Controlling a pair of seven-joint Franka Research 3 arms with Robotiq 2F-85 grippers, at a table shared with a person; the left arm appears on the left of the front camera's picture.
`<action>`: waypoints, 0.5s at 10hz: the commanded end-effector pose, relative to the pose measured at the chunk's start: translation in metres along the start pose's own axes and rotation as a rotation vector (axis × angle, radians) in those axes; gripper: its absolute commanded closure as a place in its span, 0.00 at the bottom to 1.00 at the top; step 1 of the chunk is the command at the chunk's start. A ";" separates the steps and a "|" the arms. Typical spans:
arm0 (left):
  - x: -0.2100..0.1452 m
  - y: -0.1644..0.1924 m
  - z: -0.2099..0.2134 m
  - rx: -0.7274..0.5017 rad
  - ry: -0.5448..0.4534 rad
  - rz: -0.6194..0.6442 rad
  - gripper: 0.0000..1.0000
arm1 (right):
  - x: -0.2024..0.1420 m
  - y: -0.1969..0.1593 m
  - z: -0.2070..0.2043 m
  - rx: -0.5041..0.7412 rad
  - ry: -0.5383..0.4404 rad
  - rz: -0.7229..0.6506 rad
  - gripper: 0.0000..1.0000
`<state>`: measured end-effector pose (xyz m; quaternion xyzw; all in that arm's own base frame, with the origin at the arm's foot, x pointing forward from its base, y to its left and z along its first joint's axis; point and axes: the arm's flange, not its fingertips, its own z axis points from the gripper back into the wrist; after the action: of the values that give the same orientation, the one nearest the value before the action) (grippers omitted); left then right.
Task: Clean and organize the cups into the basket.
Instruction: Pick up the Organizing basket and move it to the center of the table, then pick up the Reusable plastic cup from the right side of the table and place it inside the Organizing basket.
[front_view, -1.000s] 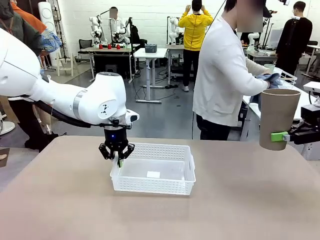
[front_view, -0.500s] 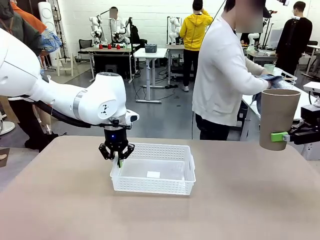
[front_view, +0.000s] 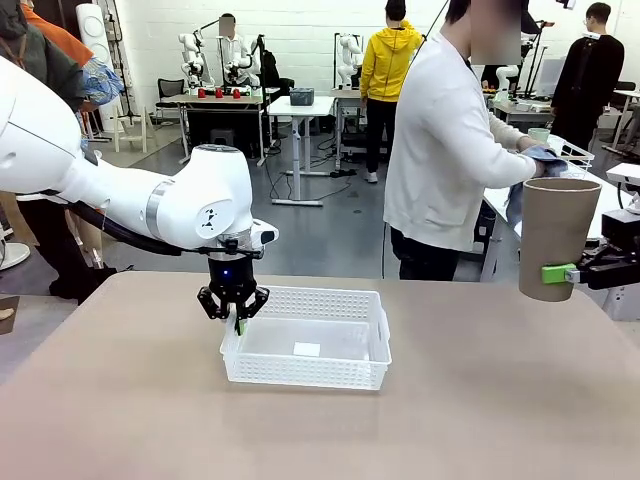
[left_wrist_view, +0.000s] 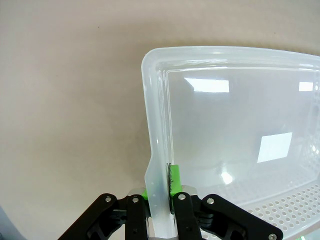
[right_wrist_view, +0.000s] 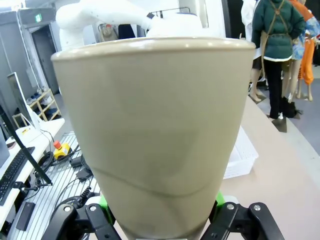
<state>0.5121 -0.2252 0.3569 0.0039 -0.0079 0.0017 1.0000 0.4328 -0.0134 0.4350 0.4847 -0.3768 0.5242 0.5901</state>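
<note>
On the tan table (front_view: 480, 410) the left gripper (front_view: 238, 322) clamps one wall of the basket (front_view: 310, 372), likely steadying it, while the right gripper (front_view: 566, 272) grips a brown cup (front_view: 555, 230) upright

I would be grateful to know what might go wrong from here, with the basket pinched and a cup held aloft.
One: the left gripper pinches only the thin side wall of the white basket, so a pull may flex or tip it. Two: the right gripper holds the tan cup low, near its narrow base, high in the air; it might tilt or slip and fall.
</note>
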 end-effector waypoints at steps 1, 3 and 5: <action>0.000 0.000 0.001 0.000 -0.001 0.000 1.00 | 0.035 -0.008 -0.044 -0.008 0.164 0.001 0.22; 0.000 0.000 0.001 0.000 -0.001 0.000 1.00 | 0.065 -0.009 -0.097 -0.014 0.318 0.003 0.22; 0.000 0.000 0.001 0.000 -0.001 0.000 1.00 | 0.080 -0.017 -0.154 -0.021 0.486 -0.024 0.22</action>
<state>0.5118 -0.2253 0.3563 0.0041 -0.0073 0.0014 1.0000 0.4438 0.1436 0.4743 0.3680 -0.2684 0.6105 0.6479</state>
